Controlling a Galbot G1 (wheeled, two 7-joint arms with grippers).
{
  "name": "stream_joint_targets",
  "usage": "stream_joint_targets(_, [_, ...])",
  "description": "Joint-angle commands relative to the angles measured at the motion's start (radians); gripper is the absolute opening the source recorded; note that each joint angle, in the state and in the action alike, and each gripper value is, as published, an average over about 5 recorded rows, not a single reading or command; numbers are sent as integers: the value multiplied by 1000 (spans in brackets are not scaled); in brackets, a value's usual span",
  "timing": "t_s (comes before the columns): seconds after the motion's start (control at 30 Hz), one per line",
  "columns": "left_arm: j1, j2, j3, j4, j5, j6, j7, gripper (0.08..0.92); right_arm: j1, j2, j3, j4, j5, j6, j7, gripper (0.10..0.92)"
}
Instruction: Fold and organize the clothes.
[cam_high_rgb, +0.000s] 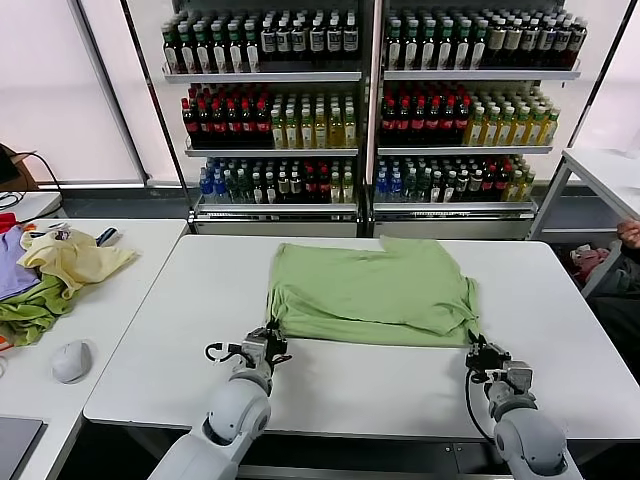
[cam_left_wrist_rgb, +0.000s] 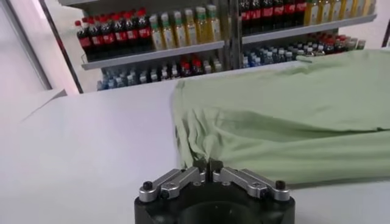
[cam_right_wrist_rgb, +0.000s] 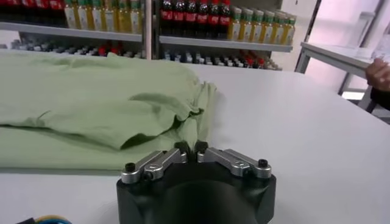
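Observation:
The light green polo shirt (cam_high_rgb: 370, 285) lies on the white table (cam_high_rgb: 200, 300), folded over itself, its plain side up; collar, buttons and graphic are hidden. My left gripper (cam_high_rgb: 270, 336) is at the shirt's near left corner, shut on the hem. In the left wrist view the shirt (cam_left_wrist_rgb: 286, 122) reaches the closed tips of that gripper (cam_left_wrist_rgb: 208, 164). My right gripper (cam_high_rgb: 478, 351) is at the near right corner. In the right wrist view it (cam_right_wrist_rgb: 191, 148) pinches a fold of the shirt (cam_right_wrist_rgb: 91, 103).
A side table on the left holds a pale yellow garment (cam_high_rgb: 65, 262), a darker green one (cam_high_rgb: 28, 312), a purple one (cam_high_rgb: 10, 268) and a grey mouse (cam_high_rgb: 70, 360). Bottle shelves (cam_high_rgb: 370, 100) stand behind. A person's hand (cam_high_rgb: 628, 235) shows at the right edge.

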Motion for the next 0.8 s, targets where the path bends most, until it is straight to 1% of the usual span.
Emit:
stream_joint_targets(0.03, [274, 14, -100, -283, 17, 2, 20, 101, -193, 16, 49, 184, -45, 3, -7, 158])
stream_joint_targets(0.17, [382, 22, -137, -353, 30, 1, 25, 101, -269, 39, 64, 242, -84, 6, -8, 158])
stream_joint_targets(0.33, [496, 32, -160, -412, 62, -6, 33, 101, -342, 57, 83, 297, -119, 4, -10, 158])
stream_joint_targets(0.5, [557, 38, -184, -449, 85, -2, 39, 101, -376, 60, 93, 321, -172, -12, -24, 158])
stream_joint_targets(0.57, [570, 44, -196, -467, 94, 1, 42, 101, -373, 59, 91, 328, -179, 0, -25, 173])
stream_joint_targets(0.67, [575, 60, -219, -498, 97, -6, 53, 114, -348, 59, 88, 346, -173, 41, -16, 230])
stream_joint_targets(0.73, [564, 74, -240, -512, 89, -19, 64, 151, -323, 55, 87, 358, -158, 61, -8, 282])
stream_joint_targets(0.8, [537, 83, -261, -513, 69, -35, 70, 210, -290, 47, 85, 360, -135, 65, 1, 342])
